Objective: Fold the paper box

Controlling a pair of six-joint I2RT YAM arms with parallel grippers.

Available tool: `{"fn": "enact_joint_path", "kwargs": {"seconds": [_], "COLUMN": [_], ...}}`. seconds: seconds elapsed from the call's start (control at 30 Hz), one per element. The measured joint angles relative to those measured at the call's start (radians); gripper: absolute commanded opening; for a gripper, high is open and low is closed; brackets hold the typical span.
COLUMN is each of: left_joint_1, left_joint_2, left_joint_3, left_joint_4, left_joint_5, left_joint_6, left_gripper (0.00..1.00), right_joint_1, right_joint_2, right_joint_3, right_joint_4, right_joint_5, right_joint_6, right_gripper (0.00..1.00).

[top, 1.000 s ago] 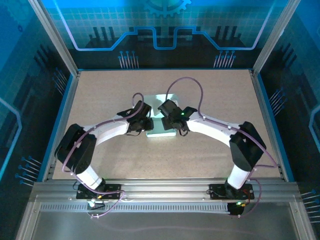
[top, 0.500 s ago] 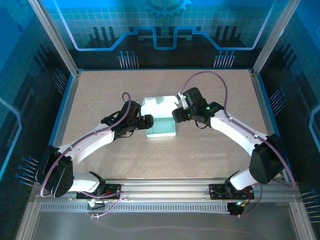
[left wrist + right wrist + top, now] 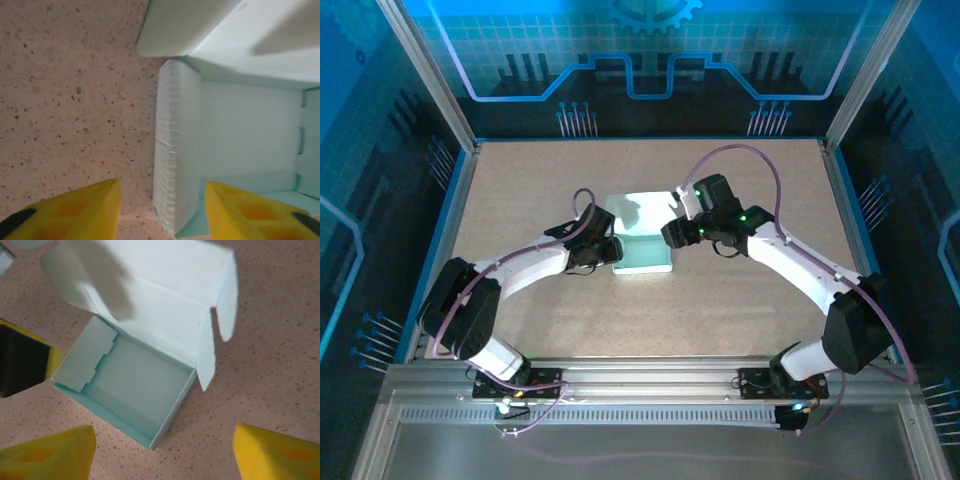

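One paper box (image 3: 140, 385), lid up, left pincer (image 3: 162, 200) parted astride its side wall, right pincer (image 3: 164, 435) wide above

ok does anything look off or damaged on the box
Only one thing: the left side wall of the paper box looks rippled, with a small crease partway along, seen close in the left wrist view. Otherwise the box stands formed with its lid open, no tear visible.
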Motion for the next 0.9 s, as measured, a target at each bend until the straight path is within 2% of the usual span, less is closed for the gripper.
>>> {"fn": "enact_joint_path", "kwargs": {"seconds": [0.2,0.4,0.9], "left_joint_1": [0.008,0.010,0.013], "left_joint_2": [0.070,0.105,0.185], "left_joint_3": [0.014,0.034,0.092], "left_joint_4": [0.024,0.049,0.052], "left_joint_5": [0.001,0.020,0.023], "left_joint_6": [-0.024,-0.040,-0.034], "left_gripper": [0.33,0.32,0.24], "right_joint_1": [0.000,0.001,0.026], "right_joint_2": [0.000,0.007,0.070], "right_joint_3": [-0.029,-0.035,-0.035], "right_joint_4": [0.006,0.016,0.024], "right_joint_5": [-0.026,-0.037,-0.040], "right_joint_6": [0.007,0.008,0.011], "right_gripper": [0.73,0.73,0.72]}}
